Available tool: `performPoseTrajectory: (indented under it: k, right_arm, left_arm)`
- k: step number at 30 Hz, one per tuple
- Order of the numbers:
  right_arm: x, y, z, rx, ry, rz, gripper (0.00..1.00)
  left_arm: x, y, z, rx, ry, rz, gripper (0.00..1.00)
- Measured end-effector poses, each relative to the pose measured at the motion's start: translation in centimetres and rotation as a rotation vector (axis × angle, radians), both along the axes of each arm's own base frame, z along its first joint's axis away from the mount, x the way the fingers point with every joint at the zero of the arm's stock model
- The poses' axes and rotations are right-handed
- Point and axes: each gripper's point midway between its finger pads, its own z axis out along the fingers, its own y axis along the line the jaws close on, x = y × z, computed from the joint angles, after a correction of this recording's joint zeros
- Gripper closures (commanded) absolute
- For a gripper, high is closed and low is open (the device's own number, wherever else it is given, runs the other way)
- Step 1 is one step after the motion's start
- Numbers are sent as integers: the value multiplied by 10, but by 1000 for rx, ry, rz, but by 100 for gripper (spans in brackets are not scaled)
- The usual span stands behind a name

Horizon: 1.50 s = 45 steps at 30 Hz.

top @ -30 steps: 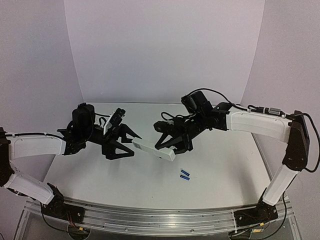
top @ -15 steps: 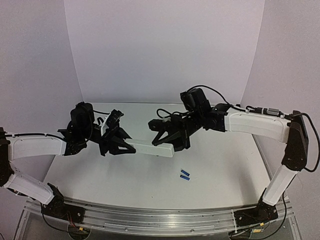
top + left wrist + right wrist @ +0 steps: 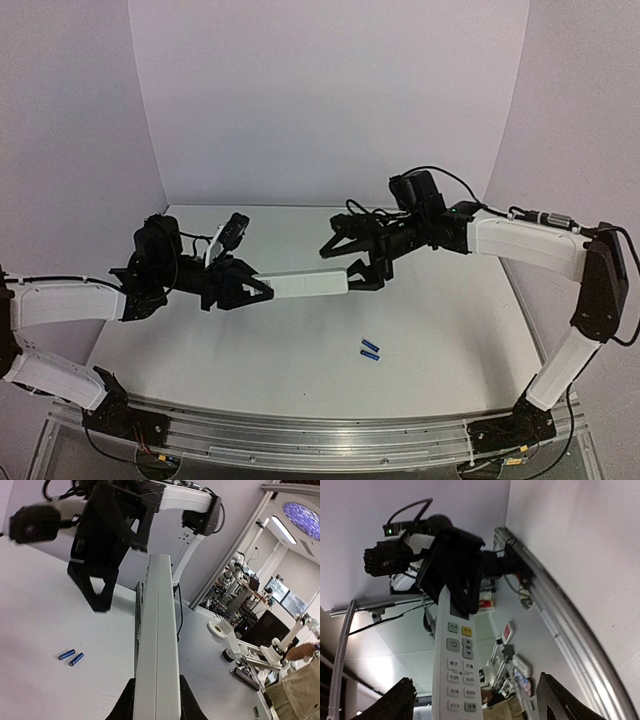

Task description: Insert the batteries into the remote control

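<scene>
White remote control (image 3: 308,284) | left tool (image 3: 260,289) clamps one end | right tool (image 3: 351,262) wide at other | batteries (image 3: 369,350) close together

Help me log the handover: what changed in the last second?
The left gripper closed on the remote control's left end. The right gripper let go, opened and drew back rightward. The remote swung from tilted to level. The batteries stayed on the table.

The left arm (image 3: 65,300) and the right arm (image 3: 525,245) have smooth white shells on their long links, with black joints, black wrists and black bases. Thin black cables (image 3: 425,178) loop over the wrists. The fingers (image 3: 370,275) are black, angular, open triangular frames.
</scene>
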Motion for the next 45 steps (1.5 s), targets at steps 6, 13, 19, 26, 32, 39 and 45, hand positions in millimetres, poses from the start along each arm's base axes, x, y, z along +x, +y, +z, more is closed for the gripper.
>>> performPoseTrajectory:
  k: [6, 13, 19, 26, 32, 39, 45]
  right_arm:
    - [28, -47, -6, -149, -286, -239, 9]
    - [12, -70, -36, -282, -393, -263, 12]
    - [-34, -42, -78, -351, -743, 2, 11]
    - [-29, -36, -117, -397, -1076, 237, 11]
    - [-18, -31, -165, -509, -1149, 364, 11]
    - [-14, -20, -159, -516, -996, 185, 9]
    - [-15, -13, -147, -503, -823, 8, 14]
  left_arm:
    - [9, 10, -37, 100, 257, 153, 100]
    - [14, 15, -85, 200, 510, 239, 100]
    - [16, 8, -129, 292, 716, 223, 100]
    - [7, 2, -152, 364, 864, 142, 100]
    - [6, -6, -137, 337, 841, 88, 100]
    - [3, -8, -137, 337, 823, 77, 100]
    - [0, -8, -128, 321, 782, 66, 100]
